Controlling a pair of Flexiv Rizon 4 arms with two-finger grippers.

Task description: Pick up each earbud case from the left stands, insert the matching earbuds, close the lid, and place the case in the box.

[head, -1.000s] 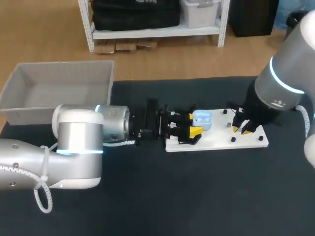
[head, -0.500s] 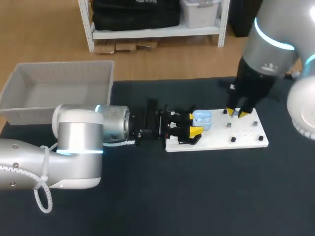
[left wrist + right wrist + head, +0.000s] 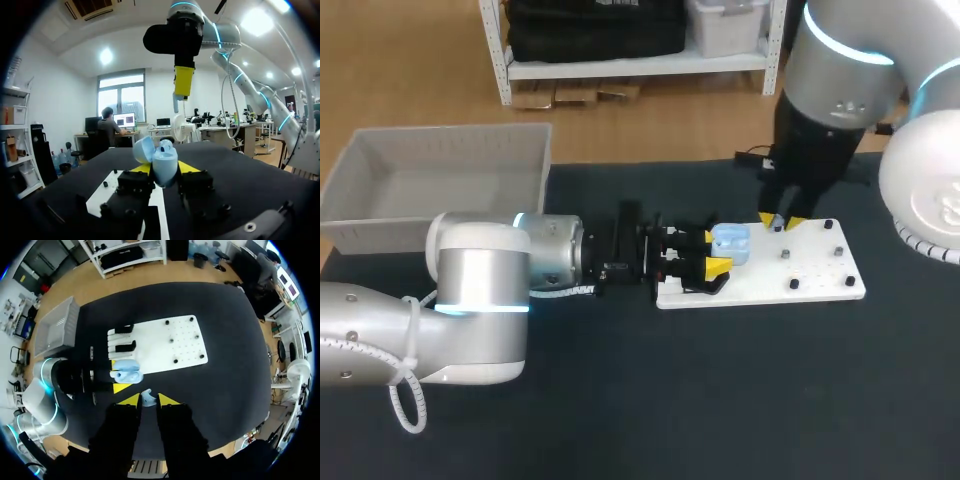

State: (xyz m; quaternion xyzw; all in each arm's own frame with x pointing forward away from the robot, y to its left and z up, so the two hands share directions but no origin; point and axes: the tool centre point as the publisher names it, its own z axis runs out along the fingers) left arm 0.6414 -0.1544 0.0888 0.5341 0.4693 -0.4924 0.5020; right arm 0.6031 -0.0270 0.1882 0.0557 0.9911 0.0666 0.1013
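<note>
Inserting an earbud is the step in hand, by my reading. The left gripper (image 3: 715, 252) lies level over the left end of the white board (image 3: 825, 285), its fingers pressed on the light-blue earbud case (image 3: 731, 243) from two sides, with the lid swung open. The right gripper (image 3: 780, 222) hangs above the board near the case, its tips nipped narrow on a small pale-blue earbud (image 3: 147, 397). From the right wrist view the case sits ahead of and a little to one side of the fingers, not under them. The next move likely calls for bringing the earbud over the open cavity, matching its turn to the socket, then lowering and letting go. I cannot tell whether a bud is already seated in the case. The grey box (image 3: 535, 160) stands at the far left, well apart from the board, and no case shows in it yet. The black stands (image 3: 122, 338) on the board show no case either.
</note>
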